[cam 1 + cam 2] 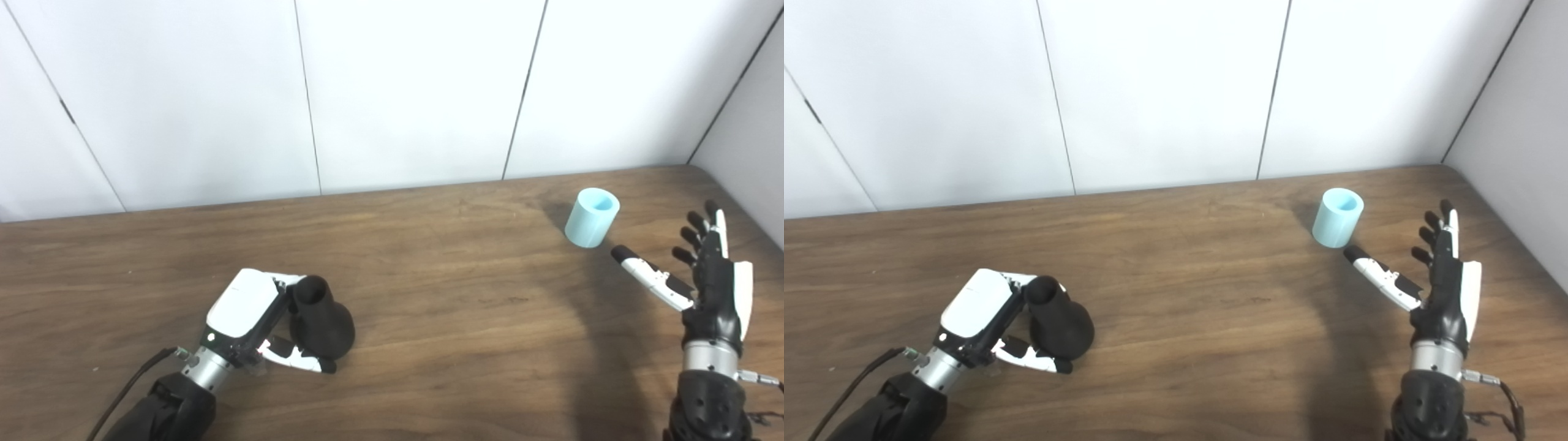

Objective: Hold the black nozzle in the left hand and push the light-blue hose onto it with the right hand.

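The left hand (248, 318) rests on the desk (429, 318) near its front-left part, fingers wrapped around the black nozzle (320, 324). The nozzle stands with its narrow neck up, tilted slightly, and its bulbous base appears to sit on the wood. The right hand (710, 275) is at the right side, fingers spread apart and holding nothing. The light-blue hose (591, 217), a short open cylinder, stands upright just beyond the tip of that hand's thumb, apart from it.

Risks from this state:
- The hose is short and light. A thumb or fingertip arriving off-centre is likely to tip it or roll it toward the back edge.
- The hose and nozzle are well apart. A loose grip on the hose could let it shift during the carry, so its bore meets the neck off-axis.
- The nozzle is smooth and rounded. Push force from the right could turn it in the left grip.

The desk is dark wood-grain laminate, matte. Plain white panelled walls close the back and the right side.
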You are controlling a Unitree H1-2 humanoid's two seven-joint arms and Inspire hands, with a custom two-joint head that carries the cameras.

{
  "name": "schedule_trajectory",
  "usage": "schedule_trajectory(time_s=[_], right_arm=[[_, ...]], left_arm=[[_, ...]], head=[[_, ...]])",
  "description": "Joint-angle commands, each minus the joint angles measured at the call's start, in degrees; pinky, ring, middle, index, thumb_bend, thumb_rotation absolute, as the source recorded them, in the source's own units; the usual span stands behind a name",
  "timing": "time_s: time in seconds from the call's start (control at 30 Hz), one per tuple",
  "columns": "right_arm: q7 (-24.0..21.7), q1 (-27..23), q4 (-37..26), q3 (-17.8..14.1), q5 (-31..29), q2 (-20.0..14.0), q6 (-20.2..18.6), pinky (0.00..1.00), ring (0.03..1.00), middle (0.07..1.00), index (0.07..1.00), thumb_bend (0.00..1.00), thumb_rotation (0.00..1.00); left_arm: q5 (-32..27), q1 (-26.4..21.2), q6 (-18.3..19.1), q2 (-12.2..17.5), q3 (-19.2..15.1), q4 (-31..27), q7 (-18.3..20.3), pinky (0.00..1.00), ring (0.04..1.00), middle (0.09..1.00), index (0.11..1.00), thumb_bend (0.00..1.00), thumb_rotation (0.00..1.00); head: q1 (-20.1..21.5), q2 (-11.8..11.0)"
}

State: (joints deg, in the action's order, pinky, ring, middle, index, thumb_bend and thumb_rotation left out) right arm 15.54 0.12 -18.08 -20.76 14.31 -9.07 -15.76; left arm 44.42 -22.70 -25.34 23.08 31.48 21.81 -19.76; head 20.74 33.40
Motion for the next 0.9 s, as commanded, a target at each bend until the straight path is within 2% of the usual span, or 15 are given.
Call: schedule_trajectory(time_s=[0.0, 0.17, 0.3, 0.43, 0.57, 0.7, 0.87], right_arm=[[-0.5, -2.3, -0.2, -0.2, -0.4, -1.6, -0.1, 0.79, 0.866, 0.890, 0.936, 0.88, 0.36], [-1.2, -4.7, 2.7, 0.2, -0.4, -2.8, -1.6, 0.78, 0.865, 0.890, 0.928, 0.84, 0.32], [-1.1, -6.8, 5.8, -0.1, -1.7, -3.3, -1.4, 0.79, 0.862, 0.881, 0.921, 0.85, 0.27], [-0.6, -8.6, 9.2, 0.9, -0.2, -5.0, -0.4, 0.76, 0.834, 0.860, 0.901, 0.91, 0.35], [-0.1, -10.3, 11.0, 1.7, 0.7, -6.1, -1.0, 0.73, 0.810, 0.846, 0.874, 0.93, 0.39], [-0.3, -12.0, 12.2, 1.9, 0.7, -6.4, -2.7, 0.73, 0.823, 0.868, 0.872, 0.90, 0.37], [-1.5, -13.4, 14.4, 2.0, -0.9, -6.4, -2.8, 0.76, 0.836, 0.873, 0.902, 0.93, 0.34]], left_arm=[[-0.2, 3.9, -1.5, -3.4, 2.9, 3.3, -1.9, 0.22, 0.357, 0.440, 0.530, 0.50, 0.00], [-0.2, 3.8, -1.5, -3.4, 3.7, 3.5, -2.9, 0.19, 0.353, 0.429, 0.523, 0.50, 0.00], [0.0, 3.5, -1.6, -3.3, 4.5, 3.6, -3.4, 0.24, 0.367, 0.449, 0.534, 0.50, 0.00], [-0.2, 3.3, -1.6, -3.2, 5.4, 3.5, -3.9, 0.25, 0.371, 0.450, 0.534, 0.50, 0.00], [-0.2, 3.3, -1.5, -3.3, 5.5, 3.1, -3.7, 0.21, 0.358, 0.435, 0.528, 0.50, 0.00], [0.0, 3.6, -1.6, -3.5, 5.2, 2.8, -3.5, 0.21, 0.360, 0.436, 0.529, 0.50, 0.00], [-0.1, 3.9, -1.5, -3.3, 5.3, 2.2, -3.4, 0.22, 0.362, 0.438, 0.530, 0.50, 0.00]], head=[[0.1, 0.1], [0.3, 0.3], [0.3, 0.3], [0.3, 0.4], [0.0, 0.2], [-0.4, 0.2], [-0.4, 0.5]])
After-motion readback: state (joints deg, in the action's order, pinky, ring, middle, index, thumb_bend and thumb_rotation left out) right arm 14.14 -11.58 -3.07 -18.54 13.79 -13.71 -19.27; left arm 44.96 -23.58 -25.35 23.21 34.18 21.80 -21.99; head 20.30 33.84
